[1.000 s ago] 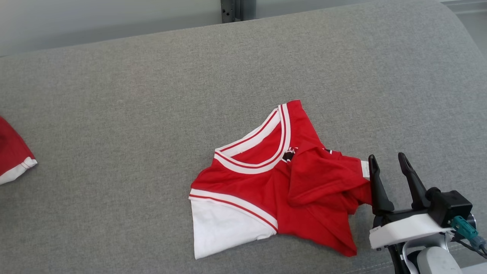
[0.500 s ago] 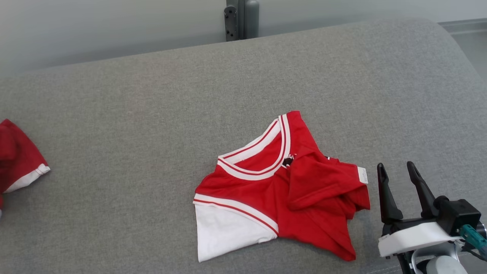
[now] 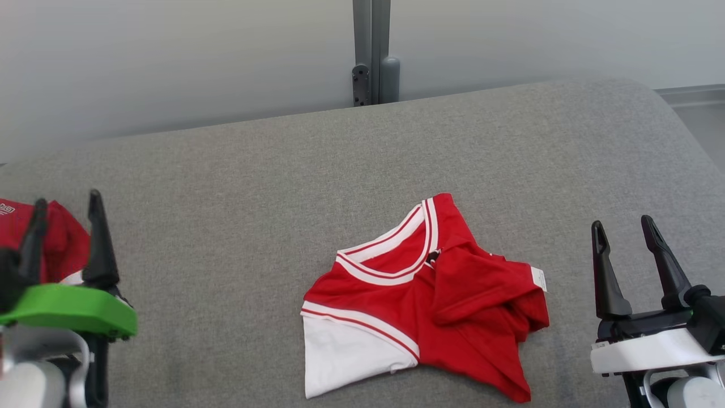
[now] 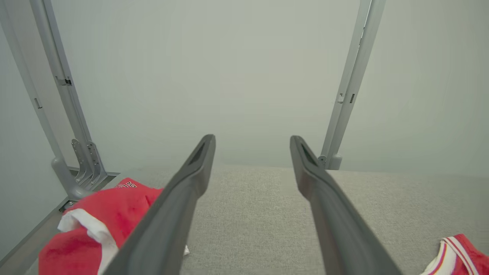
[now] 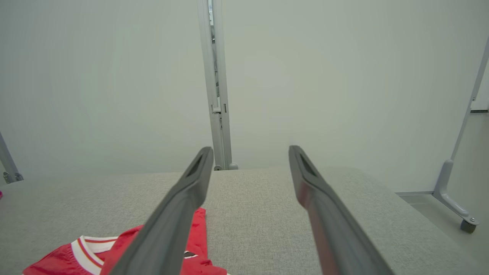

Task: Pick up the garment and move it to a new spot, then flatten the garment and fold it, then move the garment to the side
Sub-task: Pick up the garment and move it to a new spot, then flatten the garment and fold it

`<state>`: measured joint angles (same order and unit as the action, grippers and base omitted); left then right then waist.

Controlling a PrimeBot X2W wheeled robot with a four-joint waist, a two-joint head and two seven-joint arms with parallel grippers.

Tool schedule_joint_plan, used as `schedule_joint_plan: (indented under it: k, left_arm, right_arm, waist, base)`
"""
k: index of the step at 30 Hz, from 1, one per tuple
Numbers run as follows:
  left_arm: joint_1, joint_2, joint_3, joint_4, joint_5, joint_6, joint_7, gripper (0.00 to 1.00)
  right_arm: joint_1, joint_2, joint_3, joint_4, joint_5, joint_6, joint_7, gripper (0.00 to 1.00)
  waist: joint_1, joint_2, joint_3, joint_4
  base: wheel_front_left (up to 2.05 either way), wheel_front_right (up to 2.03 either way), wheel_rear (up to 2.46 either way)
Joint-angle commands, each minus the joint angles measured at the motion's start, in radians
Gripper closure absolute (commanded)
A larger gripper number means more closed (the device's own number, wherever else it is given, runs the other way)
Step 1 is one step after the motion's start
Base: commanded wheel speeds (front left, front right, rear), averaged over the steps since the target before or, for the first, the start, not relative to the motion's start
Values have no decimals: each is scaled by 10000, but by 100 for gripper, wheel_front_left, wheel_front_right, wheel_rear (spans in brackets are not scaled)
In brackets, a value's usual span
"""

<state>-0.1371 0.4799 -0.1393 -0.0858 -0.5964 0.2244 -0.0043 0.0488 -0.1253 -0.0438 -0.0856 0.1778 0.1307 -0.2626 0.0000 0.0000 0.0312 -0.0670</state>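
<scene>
A red garment [image 3: 425, 300] with white trim and a white panel lies folded and rumpled on the grey cushion [image 3: 226, 187], right of centre in the head view. My right gripper [image 3: 621, 224] stands open to its right, apart from the cloth and holding nothing. The right wrist view has that gripper [image 5: 250, 149] open, with the garment [image 5: 76, 259] at the lower left. My left gripper [image 3: 66, 201] is open at the far left, in front of a second red and white cloth [image 3: 62, 249]. In the left wrist view this gripper [image 4: 252, 139] is empty, beside that cloth [image 4: 99, 214].
A pale wall runs behind the cushion, with a grey metal post [image 3: 371, 56] at its back edge. The cushion's right end rounds off toward the floor [image 3: 696, 113]. A wheeled frame leg [image 5: 454, 202] stands on the floor at the right.
The camera has tilted up, so the whole picture shifted. My right gripper has drawn back from the garment's right edge. My left gripper has come into view, open, by the cloth at the left.
</scene>
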Motion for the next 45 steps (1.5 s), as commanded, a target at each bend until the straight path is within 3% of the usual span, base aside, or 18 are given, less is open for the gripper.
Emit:
schedule_joint_plan:
  k: [1,4,8,13,17,23,28,35,45]
  left_arm:
    - [383,-286,-134,-29,159,103,-293,0]
    - [1013,-945,-429,240,-98,13,-904,0]
    - [1631,-1348,-775,1276,128,-239,-1848,0]
    - [1892,-1647,-1154,2605,659,-952,-2537,0]
    - [1886,-2040,-681,2868,1397,-1445,-2609,0]
    - [2330,-2714,396,2747,2418,-2528,-2611,0]
    - [2408,-3247,1006,2855,3039,-3089,-2612,0]
    - [2417,-3616,1510,2904,3506,-3444,-2615,0]
    - [2293,-3827,1984,2912,3831,-3544,-2614,0]
  right_arm:
    - [194,-58,-11,-120,-82,1,-31,0]
    - [316,-109,59,-259,-158,1,-31,0]
    - [531,-251,194,-123,-327,1,-33,0]
    - [766,-227,65,214,-448,1,-33,0]
    - [891,-82,-41,512,-492,1,-33,0]
    - [933,69,-63,976,-570,1,-33,0]
    - [932,169,-60,1124,-596,1,-33,0]
    - [927,236,1,1188,-609,1,-33,0]
    - [740,187,113,1167,-563,1,-33,0]
  waist:
    - [0,0,-115,-39]
    - [0,0,-172,-52]
    - [0,0,-294,23]
    - [0,0,-429,171]
    - [0,0,-474,263]
    - [0,0,-462,323]
    - [0,0,-438,385]
    - [0,0,-492,405]
    - [0,0,-507,304]
  base:
    - [0,0,0]
    - [0,0,0]
    - [0,0,0]
    - [0,0,0]
    - [0,0,0]
    - [0,0,0]
    - [0,0,0]
    - [0,0,0]
    - [0,0,0]
